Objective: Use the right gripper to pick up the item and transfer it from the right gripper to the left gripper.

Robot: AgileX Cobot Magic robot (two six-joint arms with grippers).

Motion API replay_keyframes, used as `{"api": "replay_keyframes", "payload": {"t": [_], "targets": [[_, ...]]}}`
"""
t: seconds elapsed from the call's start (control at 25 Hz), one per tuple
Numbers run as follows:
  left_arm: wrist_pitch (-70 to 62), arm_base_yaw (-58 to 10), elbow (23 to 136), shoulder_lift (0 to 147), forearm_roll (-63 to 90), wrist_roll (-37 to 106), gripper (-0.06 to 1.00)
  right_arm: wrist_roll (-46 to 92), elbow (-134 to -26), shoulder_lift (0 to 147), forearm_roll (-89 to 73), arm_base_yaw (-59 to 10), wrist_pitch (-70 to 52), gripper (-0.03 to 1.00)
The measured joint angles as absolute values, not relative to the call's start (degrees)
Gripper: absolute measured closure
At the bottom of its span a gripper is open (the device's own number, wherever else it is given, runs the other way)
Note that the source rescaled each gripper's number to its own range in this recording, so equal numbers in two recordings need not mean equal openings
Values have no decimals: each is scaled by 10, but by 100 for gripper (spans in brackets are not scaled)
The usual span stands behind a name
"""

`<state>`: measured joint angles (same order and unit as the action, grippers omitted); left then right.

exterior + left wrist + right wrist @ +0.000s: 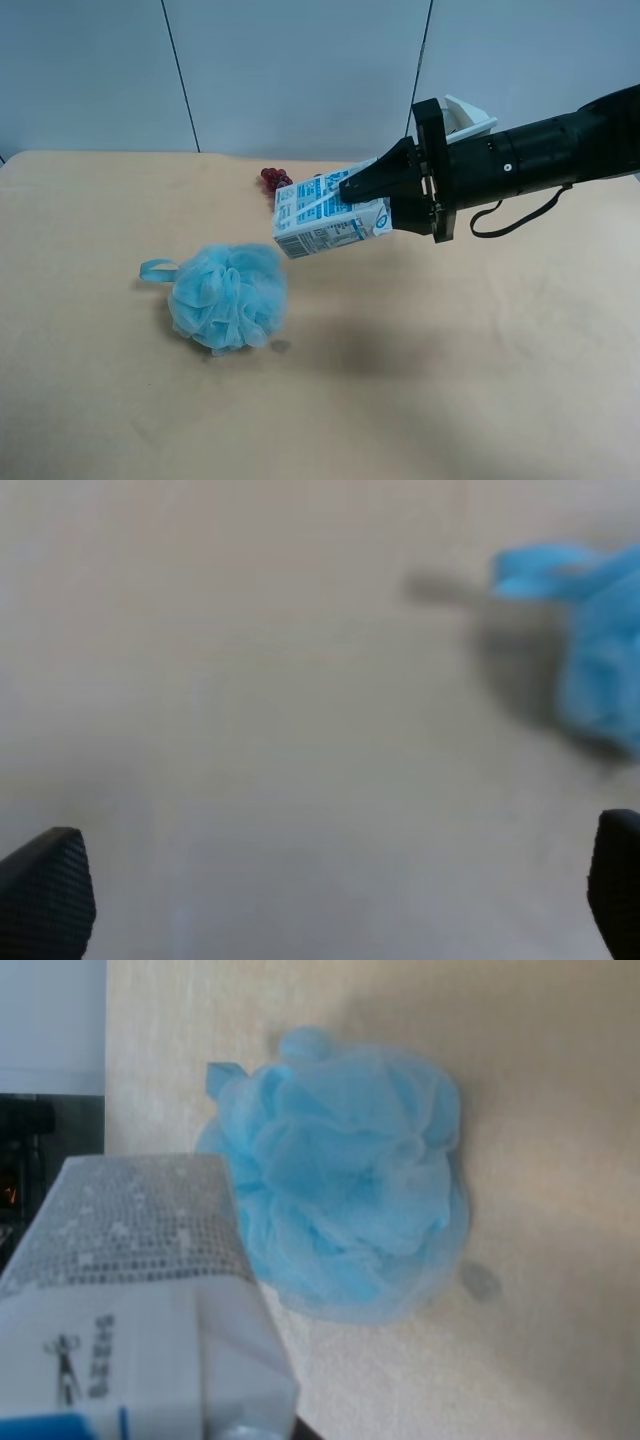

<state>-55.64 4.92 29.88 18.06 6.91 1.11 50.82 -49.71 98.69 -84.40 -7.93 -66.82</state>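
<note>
Small white-and-blue gabled drink carton (325, 218) clamped by one end in black right gripper (362, 188), clear of tan desk (480, 380), 1 o'clock of fluffy blue bath sponge (228, 297); likely presented sideways for handover. Black left gripper (330, 888) wide, empty.

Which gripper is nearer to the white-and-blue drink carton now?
Right. The right gripper is shut on the drink carton, lifted off the table. The left gripper hangs open over the table near the blue sponge, apart from it.
</note>
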Motion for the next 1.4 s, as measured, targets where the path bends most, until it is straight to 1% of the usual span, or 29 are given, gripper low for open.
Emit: {"api": "replay_keyframes", "payload": {"t": [0.12,0.24,0.6,0.76,0.92,1.12,1.28,1.4], "targets": [[-520,49,299,192,133,43,-6,508,-497,987,-843,-79,-668,97],[-495,49,299,229,239,97,-6,508,-497,987,-842,-79,-668,97],[-483,49,299,440,565,385,-6,519,-497,987,-842,-79,-668,97],[-525,49,299,542,711,521,-6,523,-497,987,-842,-79,-668,97],[-604,49,300,641,820,629,-6,523,-497,987,-842,-79,-668,97],[-681,49,300,756,893,707,-6,523,-497,987,-846,-79,-668,97],[-687,49,307,828,912,732,-6,523,-497,987,-860,-80,-668,97],[-687,49,329,869,915,733,-6,531,-497,987,-865,-100,-667,97]]}}
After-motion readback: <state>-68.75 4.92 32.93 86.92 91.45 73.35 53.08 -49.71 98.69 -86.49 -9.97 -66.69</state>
